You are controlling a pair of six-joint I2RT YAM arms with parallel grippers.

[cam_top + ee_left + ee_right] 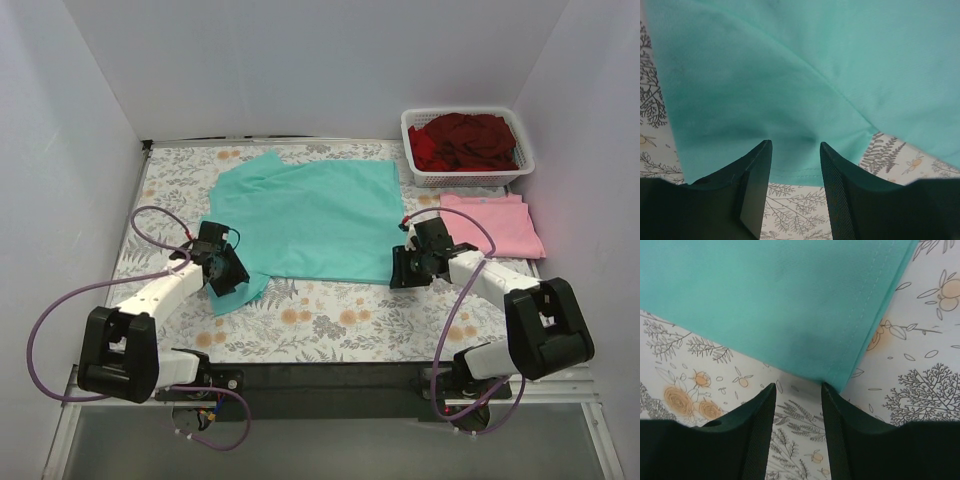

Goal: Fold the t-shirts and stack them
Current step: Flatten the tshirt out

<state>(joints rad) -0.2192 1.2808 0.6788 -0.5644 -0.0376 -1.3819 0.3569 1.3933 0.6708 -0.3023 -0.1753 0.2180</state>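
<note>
Teal shirt [320,215] spread out; left gripper [796,145] jaws apart astride its near-left hem; right gripper [798,386] jaws apart at its near-right corner

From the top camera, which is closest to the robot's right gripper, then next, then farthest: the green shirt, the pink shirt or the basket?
From the right gripper:
1. Green shirt: its corner lies right at the fingertips, to the left.
2. Pink shirt: folded, on the right side past the wrist.
3. Basket: far right corner, behind the pink shirt.
</note>
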